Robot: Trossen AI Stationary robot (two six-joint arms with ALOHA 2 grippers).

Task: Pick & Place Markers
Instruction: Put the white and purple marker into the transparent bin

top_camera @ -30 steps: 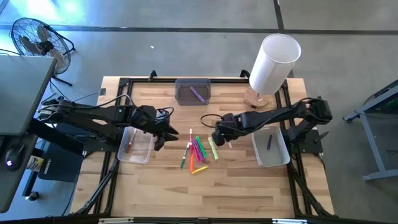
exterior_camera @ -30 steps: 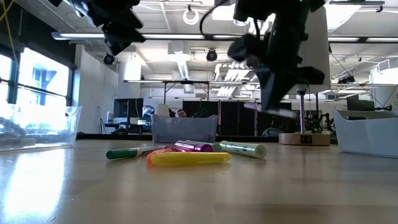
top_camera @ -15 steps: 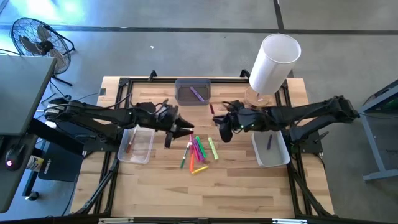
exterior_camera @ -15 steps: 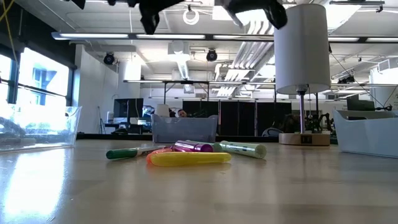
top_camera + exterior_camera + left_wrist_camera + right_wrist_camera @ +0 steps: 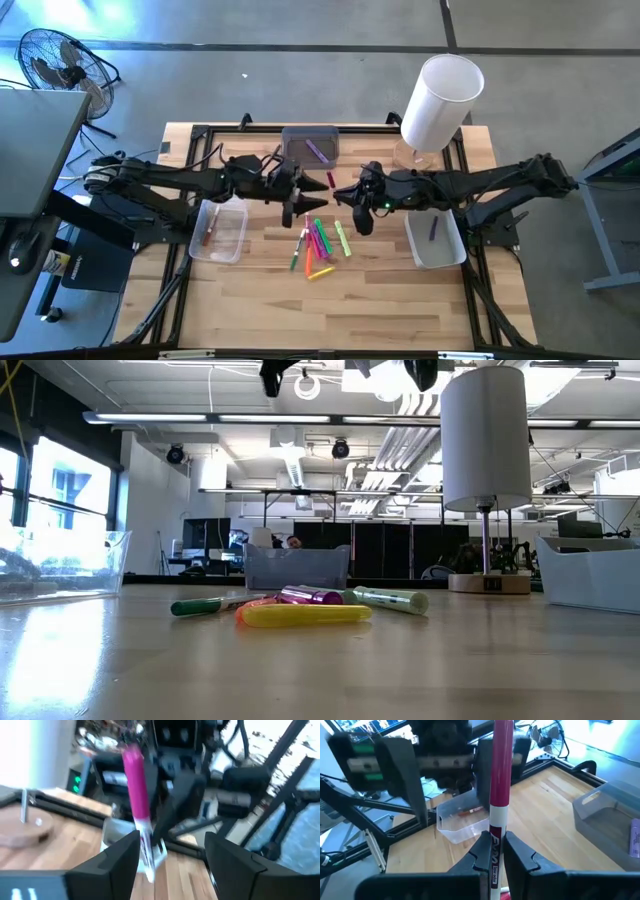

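Clamping red marker [image 5: 498, 805] upright — right end effector [image 5: 496, 851]; left end effector [image 5: 170, 865] fingers apart — facing it.

Pale, smooth wood table [image 5: 400, 290]; clear, glossy plastic bin [image 5: 222, 235]; markers [image 5: 320, 240] of glossy, coloured plastic.

A pale wooden slatted tabletop [image 5: 400, 290] stands on a grey concrete floor [image 5: 250, 60]. A black round floor fan [image 5: 55, 60] sits well beyond the tabletop's far left corner. Behind it, bright windows [image 5: 45, 495] and long ceiling strip lights [image 5: 200, 418] fill an open workshop.
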